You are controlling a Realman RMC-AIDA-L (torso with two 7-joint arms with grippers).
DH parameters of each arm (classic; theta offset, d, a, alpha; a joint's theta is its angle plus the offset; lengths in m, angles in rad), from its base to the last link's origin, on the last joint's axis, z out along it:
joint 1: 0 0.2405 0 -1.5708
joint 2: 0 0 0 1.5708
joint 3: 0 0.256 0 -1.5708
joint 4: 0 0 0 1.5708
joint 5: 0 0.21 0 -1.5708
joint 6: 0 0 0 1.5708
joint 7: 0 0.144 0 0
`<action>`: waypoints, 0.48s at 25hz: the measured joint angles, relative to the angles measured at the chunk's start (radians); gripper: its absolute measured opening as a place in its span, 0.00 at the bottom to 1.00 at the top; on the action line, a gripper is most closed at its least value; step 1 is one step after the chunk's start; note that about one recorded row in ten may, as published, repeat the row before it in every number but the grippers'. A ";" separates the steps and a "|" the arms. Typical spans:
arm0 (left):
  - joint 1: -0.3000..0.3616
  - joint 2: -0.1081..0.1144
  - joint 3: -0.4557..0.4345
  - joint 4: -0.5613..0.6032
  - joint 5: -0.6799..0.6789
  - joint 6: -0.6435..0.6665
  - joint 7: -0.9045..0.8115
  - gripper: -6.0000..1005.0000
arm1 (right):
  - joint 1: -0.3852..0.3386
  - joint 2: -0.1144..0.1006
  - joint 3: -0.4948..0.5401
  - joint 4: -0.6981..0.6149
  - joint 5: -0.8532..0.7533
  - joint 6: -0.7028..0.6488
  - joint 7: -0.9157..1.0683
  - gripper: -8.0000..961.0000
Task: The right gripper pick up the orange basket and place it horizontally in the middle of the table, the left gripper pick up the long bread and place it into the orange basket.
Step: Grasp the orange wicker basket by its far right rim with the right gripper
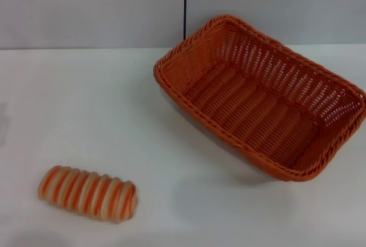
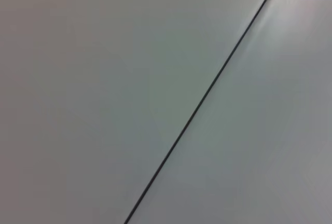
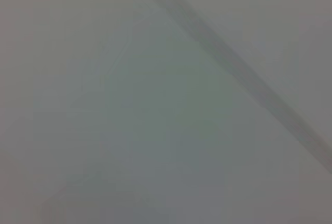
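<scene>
The orange basket [image 1: 260, 101] stands empty on the white table [image 1: 103, 104] at the right, turned at an angle with one corner toward the back wall. The long bread [image 1: 88, 193] lies near the front left, its orange and cream striped face up. Neither gripper shows in the head view. Both wrist views hold only plain grey surface, with a thin dark line across the left wrist view and a blurred dark band across the right wrist view.
A grey wall runs behind the table, with a thin dark vertical line [image 1: 185, 4] on it above the basket's far corner. Bare white tabletop lies between the bread and the basket.
</scene>
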State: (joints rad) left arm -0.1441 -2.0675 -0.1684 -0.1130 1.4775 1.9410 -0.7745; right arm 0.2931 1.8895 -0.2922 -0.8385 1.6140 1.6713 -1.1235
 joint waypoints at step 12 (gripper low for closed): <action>0.000 0.002 0.042 0.003 0.000 -0.020 -0.002 0.81 | 0.191 -0.078 -0.283 -0.425 -0.478 0.146 0.356 0.50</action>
State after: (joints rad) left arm -0.1437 -2.0653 -0.1265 -0.1103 1.4772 1.9214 -0.7768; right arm 0.4840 1.8116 -0.5754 -1.2631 1.1363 1.8174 -0.7672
